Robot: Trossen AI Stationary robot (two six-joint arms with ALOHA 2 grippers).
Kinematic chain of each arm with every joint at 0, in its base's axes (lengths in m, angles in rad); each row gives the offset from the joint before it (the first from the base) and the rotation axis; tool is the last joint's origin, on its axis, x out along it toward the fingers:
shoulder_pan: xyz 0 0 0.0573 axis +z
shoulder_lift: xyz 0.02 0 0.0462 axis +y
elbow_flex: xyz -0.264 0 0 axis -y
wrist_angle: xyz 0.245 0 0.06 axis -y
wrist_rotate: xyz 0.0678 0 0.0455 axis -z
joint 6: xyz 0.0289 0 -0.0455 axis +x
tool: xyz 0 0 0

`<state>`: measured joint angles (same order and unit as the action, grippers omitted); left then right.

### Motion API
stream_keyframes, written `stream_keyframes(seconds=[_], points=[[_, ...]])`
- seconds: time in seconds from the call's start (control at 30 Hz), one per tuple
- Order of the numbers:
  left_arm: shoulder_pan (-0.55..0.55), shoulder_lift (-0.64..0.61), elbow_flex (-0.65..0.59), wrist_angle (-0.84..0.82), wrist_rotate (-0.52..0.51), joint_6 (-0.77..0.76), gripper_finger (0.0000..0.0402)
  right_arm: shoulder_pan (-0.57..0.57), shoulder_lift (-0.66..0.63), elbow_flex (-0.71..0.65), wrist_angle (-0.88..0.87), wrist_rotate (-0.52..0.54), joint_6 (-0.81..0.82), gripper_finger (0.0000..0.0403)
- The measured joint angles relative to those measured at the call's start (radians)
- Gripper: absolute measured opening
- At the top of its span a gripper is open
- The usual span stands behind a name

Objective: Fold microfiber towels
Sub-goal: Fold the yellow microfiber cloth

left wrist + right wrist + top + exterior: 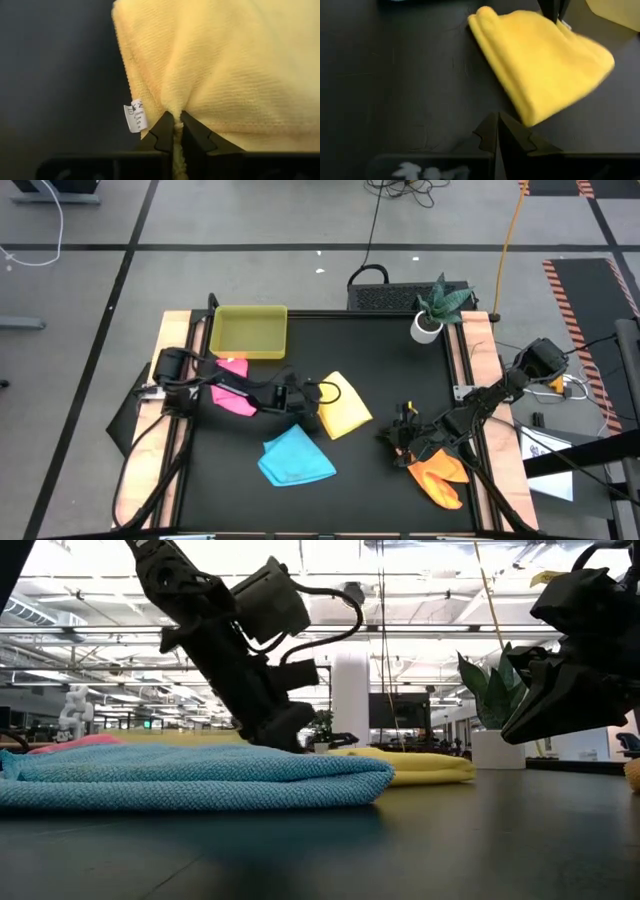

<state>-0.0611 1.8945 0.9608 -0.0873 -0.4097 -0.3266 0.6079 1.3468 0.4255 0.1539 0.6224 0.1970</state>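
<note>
grip: left gripper is clamped on a pinch of the soft yellow microfiber towel, at an edge just beside its small white label.
towel place: the yellow towel lies folded near the middle of the black table, with the sky blue towel near-left of it.
step advice: to my eye the yellow towel is already folded; keep hold of the pinched edge and shift the towel whole, a little to the left.
right gripper: fingers together and holding nothing, hovering right of the yellow towel, just beside the orange towel.
pink towel: partly covered by the left arm.
hard to tell: how many layers the pinch holds.
cut off: most of the orange towel in the low view.
</note>
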Motion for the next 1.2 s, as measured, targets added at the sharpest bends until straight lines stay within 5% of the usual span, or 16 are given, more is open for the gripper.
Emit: stream_keyframes(seconds=[0.17,0.4,0.73,0.93,1.2], points=[[-0.028,-0.058,-0.006,-0.079,-0.075,-0.079,0.0018,0.0,0.0,0.0,0.0,0.0,0.0,0.0006],[-0.039,-0.046,-0.003,0.107,-0.081,-0.049,0.002,0.0,0.0,0.0,0.0,0.0,0.0,0.0006],[-0.034,-0.076,-0.003,-0.06,-0.115,-0.067,0.0009,0.0,0.0,0.0,0.019,0.0,0.0,0.0006],[-0.034,-0.078,-0.003,-0.053,-0.115,-0.059,0.0042,-0.005,0.047,0.0,0.21,0.0,-0.139,0.0018],[-0.034,-0.078,-0.003,-0.052,-0.06,-0.052,0.0059,-0.131,0.191,0.005,0.434,-0.032,-0.35,0.0088]])
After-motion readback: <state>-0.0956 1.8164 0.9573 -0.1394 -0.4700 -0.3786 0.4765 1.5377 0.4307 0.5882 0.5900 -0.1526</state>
